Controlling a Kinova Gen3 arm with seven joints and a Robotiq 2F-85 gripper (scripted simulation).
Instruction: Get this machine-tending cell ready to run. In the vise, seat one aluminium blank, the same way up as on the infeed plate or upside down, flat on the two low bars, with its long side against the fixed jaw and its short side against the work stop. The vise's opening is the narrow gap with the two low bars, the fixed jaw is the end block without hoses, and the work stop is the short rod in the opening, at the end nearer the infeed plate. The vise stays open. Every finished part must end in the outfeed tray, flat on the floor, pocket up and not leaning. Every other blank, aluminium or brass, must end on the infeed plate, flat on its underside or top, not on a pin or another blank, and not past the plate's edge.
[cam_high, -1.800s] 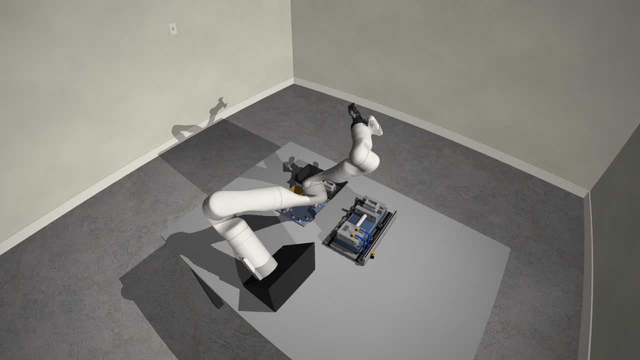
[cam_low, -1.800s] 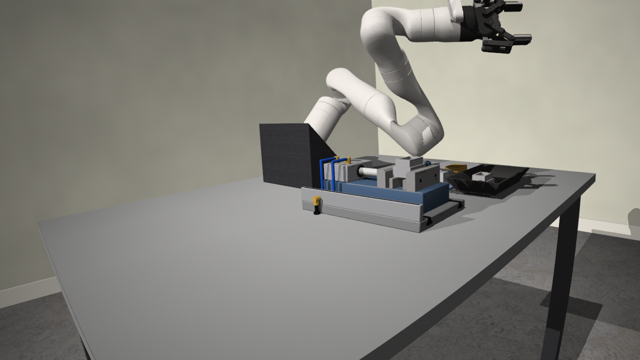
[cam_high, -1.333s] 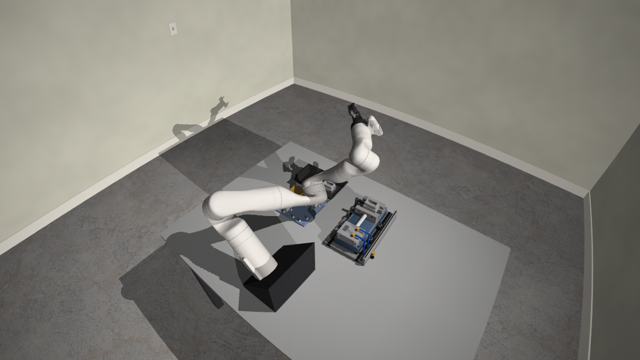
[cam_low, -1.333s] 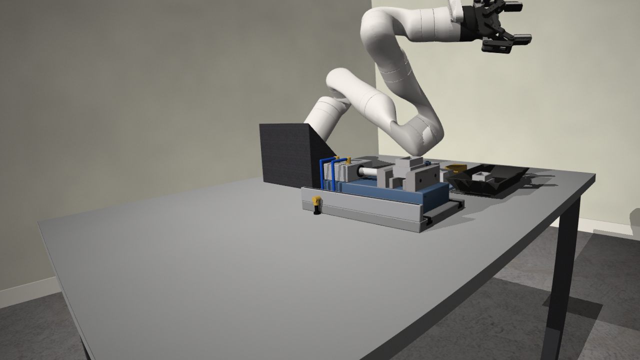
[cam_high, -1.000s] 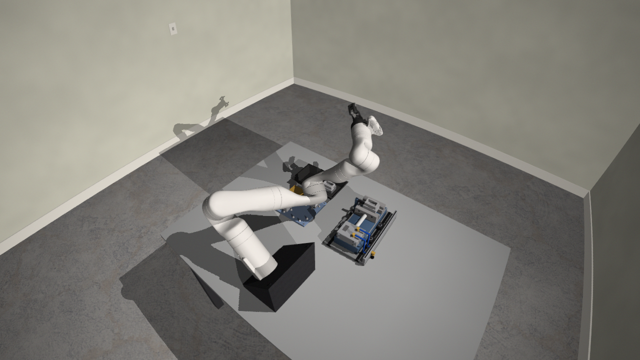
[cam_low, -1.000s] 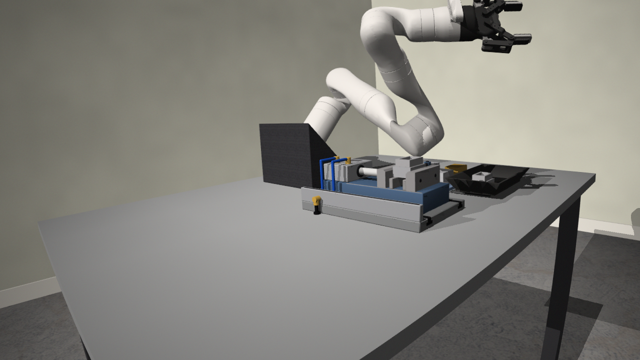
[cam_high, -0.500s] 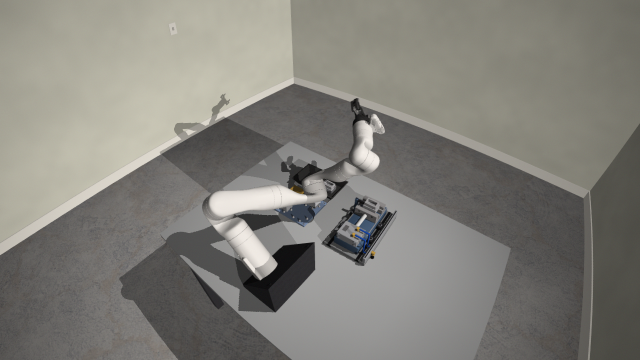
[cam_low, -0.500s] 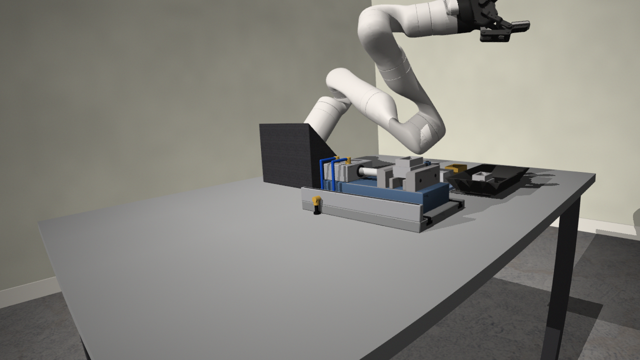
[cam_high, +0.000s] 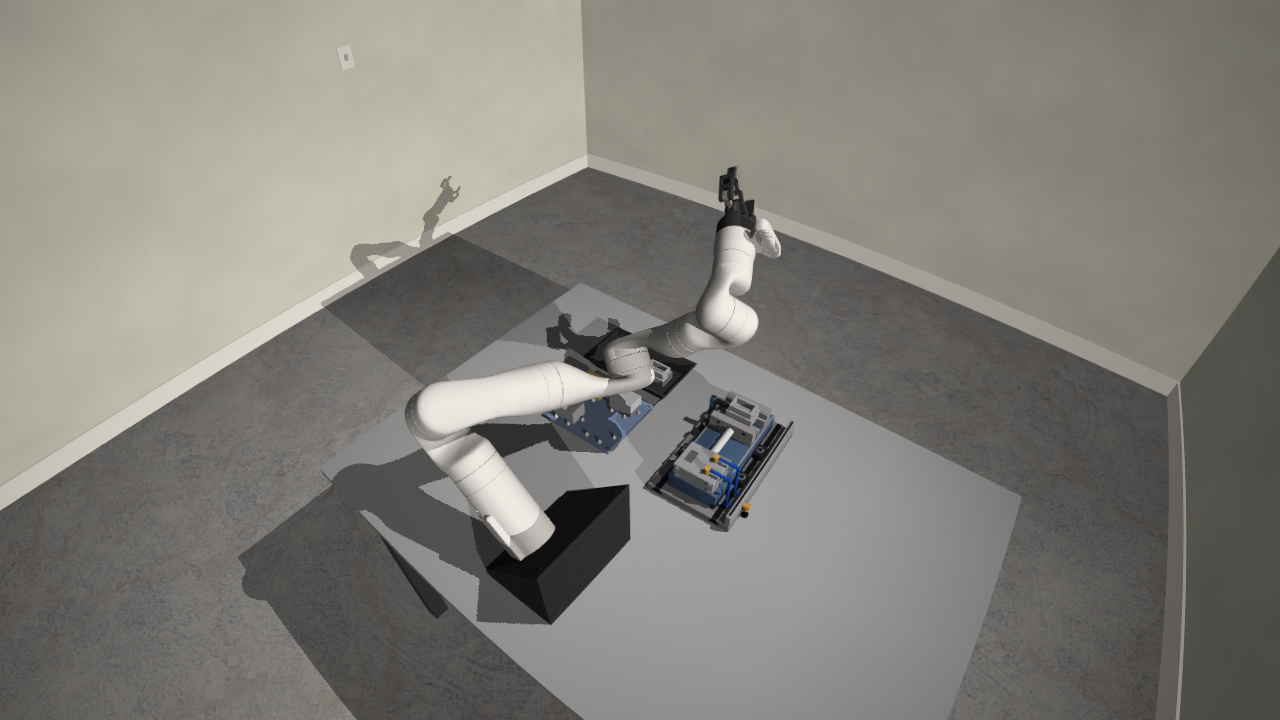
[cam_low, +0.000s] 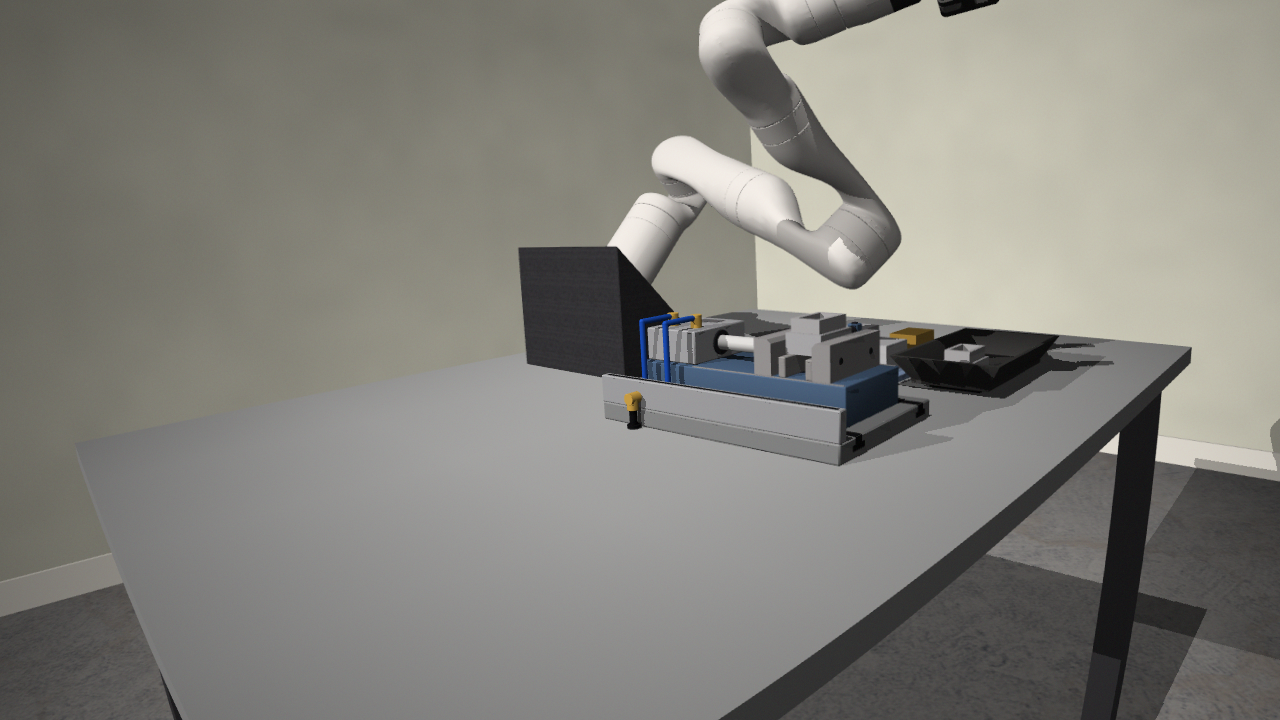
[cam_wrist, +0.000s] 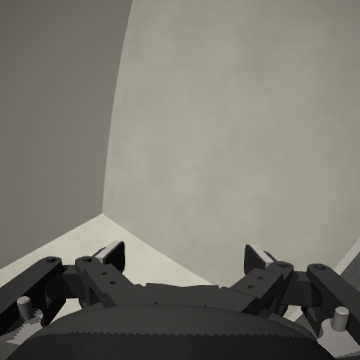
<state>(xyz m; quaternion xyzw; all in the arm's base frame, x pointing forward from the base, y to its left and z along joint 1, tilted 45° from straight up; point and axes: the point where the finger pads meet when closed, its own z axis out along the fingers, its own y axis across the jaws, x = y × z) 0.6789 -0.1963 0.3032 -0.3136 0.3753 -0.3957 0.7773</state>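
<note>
My gripper is open and empty. It is raised high above the far end of the table and points up at the walls; the wrist view shows only its fingers and bare wall. In the exterior view only its tip shows at the top edge. The vise stands on the table with blue hoses at one end. A grey pocketed part sits at its opening; I cannot tell how it rests. The black outfeed tray holds a grey pocketed part. A brass blank lies behind it.
The blue infeed plate lies left of the vise, partly hidden under my arm. The arm's black base block stands at the near end. The table edge runs close behind the tray.
</note>
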